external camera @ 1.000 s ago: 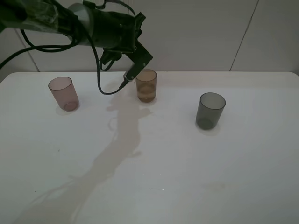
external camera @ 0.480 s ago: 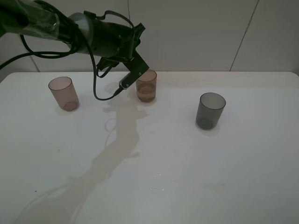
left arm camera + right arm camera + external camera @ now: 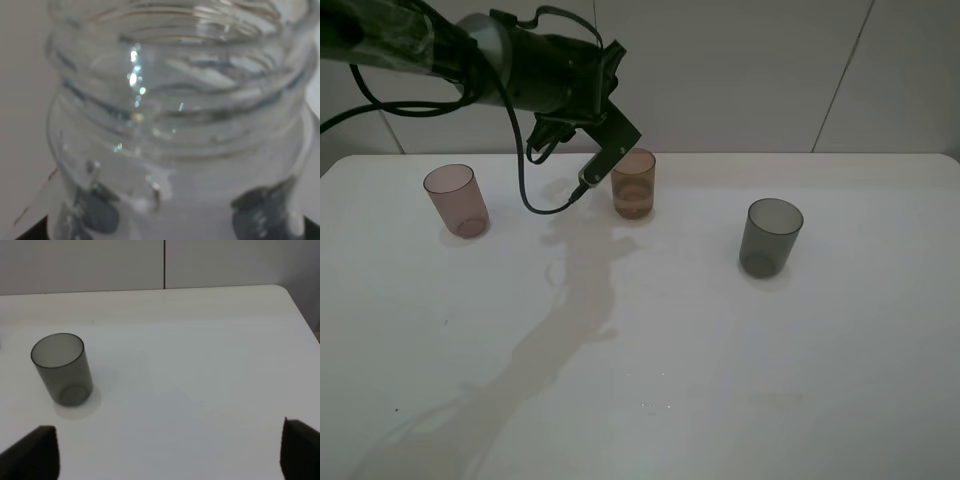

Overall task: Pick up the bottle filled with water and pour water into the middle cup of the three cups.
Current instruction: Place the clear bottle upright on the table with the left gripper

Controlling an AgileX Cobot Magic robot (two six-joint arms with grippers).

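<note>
The clear bottle (image 3: 175, 125) fills the left wrist view, threaded neck foremost and no cap on it. My left gripper (image 3: 607, 148) is shut on the bottle, and a dark finger pad (image 3: 100, 217) presses its body. This gripper hangs just left of and above the amber middle cup (image 3: 633, 183); the bottle itself is hard to make out in the high view. The pinkish cup (image 3: 455, 200) stands at the left and the dark grey cup (image 3: 770, 237) at the right. My right gripper (image 3: 165, 452) is open over the table, near the grey cup (image 3: 62, 369).
All three cups stand upright on a white table (image 3: 720, 380). A black cable (image 3: 530, 185) loops down from the left arm between the pinkish and amber cups. A wall rises close behind the table's far edge.
My left gripper with the bottle has dipped toward the amber cup's rim and then lifted slightly, its wrist turning a little. The cups have not moved.
</note>
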